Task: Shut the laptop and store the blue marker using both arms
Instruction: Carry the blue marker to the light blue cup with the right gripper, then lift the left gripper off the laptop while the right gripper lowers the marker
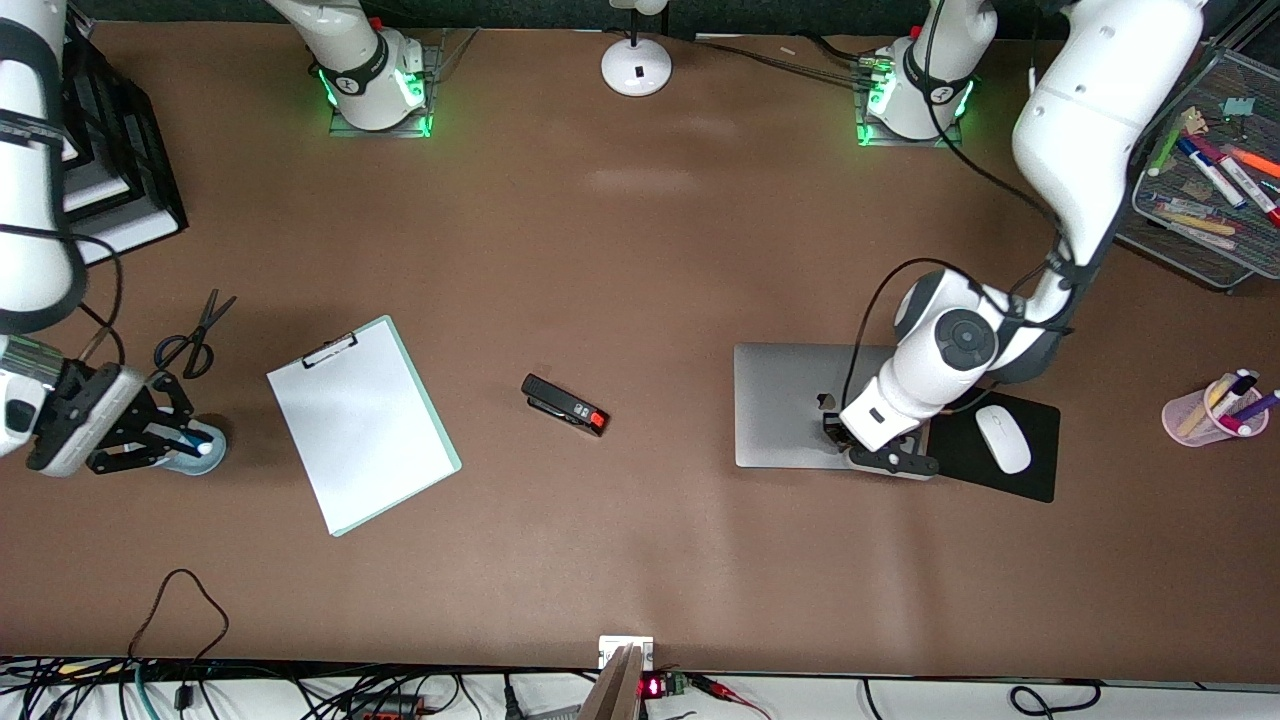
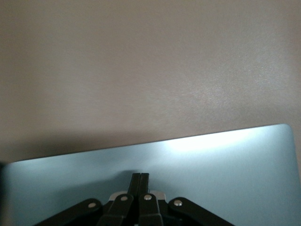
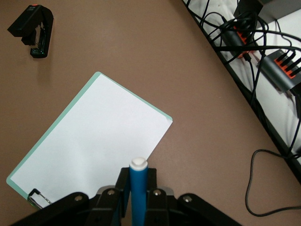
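The silver-grey laptop (image 1: 790, 405) lies closed toward the left arm's end of the table, its lid (image 2: 211, 174) facing up. My left gripper (image 1: 885, 462) is shut, with nothing between its fingertips (image 2: 140, 181), and moves just above the lid near the edge closest to the front camera. At the right arm's end, my right gripper (image 1: 185, 440) is shut on the blue marker (image 1: 192, 438). The marker (image 3: 138, 193) stands between the fingers with its whitish end (image 3: 138, 163) sticking out past them. A round pale grey-blue thing (image 1: 205, 462) shows under it.
Scissors (image 1: 195, 338), a clipboard with white paper (image 1: 360, 425) and a black stapler (image 1: 565, 405) lie between the arms. A white mouse (image 1: 1003, 438) sits on a black pad (image 1: 1035, 478) beside the laptop. A pink cup (image 1: 1200, 420) and a mesh tray (image 1: 1200, 250) hold other markers.
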`<state>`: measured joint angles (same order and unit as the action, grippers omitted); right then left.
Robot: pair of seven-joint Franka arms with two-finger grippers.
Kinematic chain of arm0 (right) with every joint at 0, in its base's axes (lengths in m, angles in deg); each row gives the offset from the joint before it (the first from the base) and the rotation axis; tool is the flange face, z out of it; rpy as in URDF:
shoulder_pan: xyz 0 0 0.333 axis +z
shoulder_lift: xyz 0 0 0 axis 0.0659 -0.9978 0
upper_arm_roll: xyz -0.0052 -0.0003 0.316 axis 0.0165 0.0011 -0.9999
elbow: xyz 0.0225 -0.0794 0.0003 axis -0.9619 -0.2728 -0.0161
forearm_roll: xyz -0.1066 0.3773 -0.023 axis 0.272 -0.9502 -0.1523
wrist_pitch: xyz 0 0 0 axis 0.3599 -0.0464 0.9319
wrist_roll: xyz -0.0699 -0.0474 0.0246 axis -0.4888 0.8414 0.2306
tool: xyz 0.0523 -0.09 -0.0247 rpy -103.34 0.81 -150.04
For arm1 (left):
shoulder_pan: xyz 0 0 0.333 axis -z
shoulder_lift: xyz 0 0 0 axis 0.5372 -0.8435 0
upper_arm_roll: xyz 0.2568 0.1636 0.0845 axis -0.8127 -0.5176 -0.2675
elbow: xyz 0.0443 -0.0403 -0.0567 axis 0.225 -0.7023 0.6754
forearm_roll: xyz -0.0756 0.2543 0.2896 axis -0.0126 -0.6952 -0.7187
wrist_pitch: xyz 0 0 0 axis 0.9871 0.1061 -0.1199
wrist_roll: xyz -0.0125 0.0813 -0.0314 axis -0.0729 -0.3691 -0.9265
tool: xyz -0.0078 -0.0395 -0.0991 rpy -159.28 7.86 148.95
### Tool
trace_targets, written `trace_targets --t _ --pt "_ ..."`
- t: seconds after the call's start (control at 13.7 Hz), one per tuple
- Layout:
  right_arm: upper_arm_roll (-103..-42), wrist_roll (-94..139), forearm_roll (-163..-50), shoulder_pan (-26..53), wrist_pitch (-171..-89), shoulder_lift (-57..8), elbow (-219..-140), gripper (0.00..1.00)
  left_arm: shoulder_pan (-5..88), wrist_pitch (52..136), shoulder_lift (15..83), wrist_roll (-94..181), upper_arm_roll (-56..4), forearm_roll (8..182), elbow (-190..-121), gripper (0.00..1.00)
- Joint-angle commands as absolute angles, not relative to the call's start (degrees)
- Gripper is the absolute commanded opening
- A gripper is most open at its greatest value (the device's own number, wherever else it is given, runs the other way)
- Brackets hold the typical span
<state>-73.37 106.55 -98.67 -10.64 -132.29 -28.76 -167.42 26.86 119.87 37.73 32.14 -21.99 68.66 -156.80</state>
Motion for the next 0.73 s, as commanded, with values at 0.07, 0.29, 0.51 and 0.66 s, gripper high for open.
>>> trace_targets --t 0.07,0.29,0.51,0.66 --pt "-73.9 116.5 -106.8 -15.7 -127.9 -29.0 -166.9 0.0 26.6 105.2 49.5 33.0 -19.8 68.0 -157.9 0.03" --pt "-74.0 121.7 -112.0 -19.1 -125.5 -30.2 -166.9 0.0 26.6 94.8 55.4 33.4 -17.9 68.5 -157.8 0.03" --pt "-74.0 125.7 -114.5 -22.0 -122.6 -31.3 -166.9 0.0 26.6 85.3 60.1 33.6 -16.5 71.0 -155.8 0.04" --pt "-74.0 127.4 -115.1 -23.3 -122.6 -32.4 -166.5 0.0 26.6 76.9 60.2 35.5 -16.3 73.3 -150.6 0.04"
